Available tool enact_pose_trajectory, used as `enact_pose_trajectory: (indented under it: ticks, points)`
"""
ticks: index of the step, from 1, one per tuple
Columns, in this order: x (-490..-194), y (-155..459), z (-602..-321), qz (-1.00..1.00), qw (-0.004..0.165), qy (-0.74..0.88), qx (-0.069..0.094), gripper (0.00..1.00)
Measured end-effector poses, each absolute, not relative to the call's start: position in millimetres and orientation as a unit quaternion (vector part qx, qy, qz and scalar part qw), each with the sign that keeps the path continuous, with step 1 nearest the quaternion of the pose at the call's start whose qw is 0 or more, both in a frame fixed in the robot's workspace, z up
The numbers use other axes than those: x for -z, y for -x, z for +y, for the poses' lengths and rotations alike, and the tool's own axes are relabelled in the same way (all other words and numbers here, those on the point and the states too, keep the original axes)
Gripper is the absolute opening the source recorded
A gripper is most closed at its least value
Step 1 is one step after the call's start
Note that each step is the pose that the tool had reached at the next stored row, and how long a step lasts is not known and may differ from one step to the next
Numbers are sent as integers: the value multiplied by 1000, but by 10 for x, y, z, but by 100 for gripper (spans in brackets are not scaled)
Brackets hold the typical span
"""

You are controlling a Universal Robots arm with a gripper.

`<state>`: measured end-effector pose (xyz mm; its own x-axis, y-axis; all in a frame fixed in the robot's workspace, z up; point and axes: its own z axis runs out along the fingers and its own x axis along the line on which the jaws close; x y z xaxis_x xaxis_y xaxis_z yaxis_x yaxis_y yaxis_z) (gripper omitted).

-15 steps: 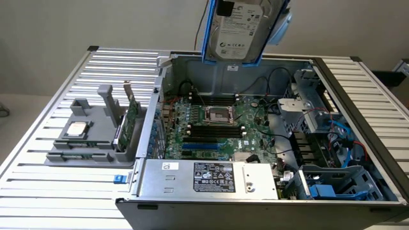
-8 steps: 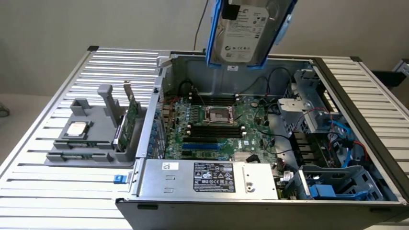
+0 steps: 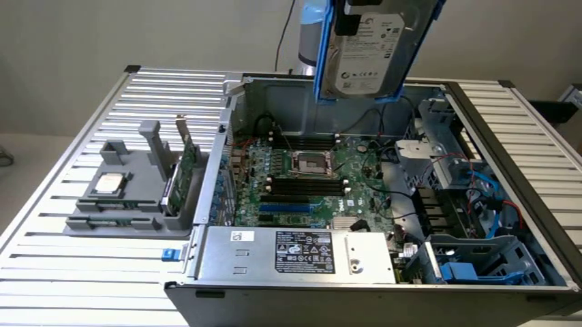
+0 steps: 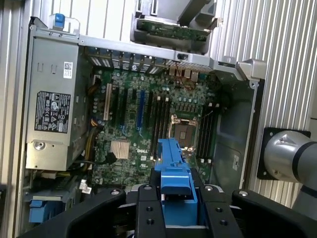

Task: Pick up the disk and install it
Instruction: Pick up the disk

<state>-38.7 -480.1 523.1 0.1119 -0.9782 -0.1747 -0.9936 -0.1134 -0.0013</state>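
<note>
Gripper [image 4: 174, 201] clenched on the disk [image 3: 369, 54], hanging near-upright at top centre of ext. view, over open PC case [image 3: 364, 301]. Likely stiff, heavyish, shock-sensitive; best gripped by blue carrier rails.

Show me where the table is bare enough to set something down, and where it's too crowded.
Bare slats: the table in front of the grey holder, the strip behind it, and the strip past the computer case on the exterior view's right. Crowded: inside the case, motherboard and drive cage, below the held disk.
</note>
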Motion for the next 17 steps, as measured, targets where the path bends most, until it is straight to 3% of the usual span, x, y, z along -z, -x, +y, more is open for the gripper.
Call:
enact_pose_trajectory:
  ticks: [4,17]
  points:
    - [-5217,350,-4846,663,64,744,-55,33]
    - [-5197,-2,-5219,663,64,744,-54,33]
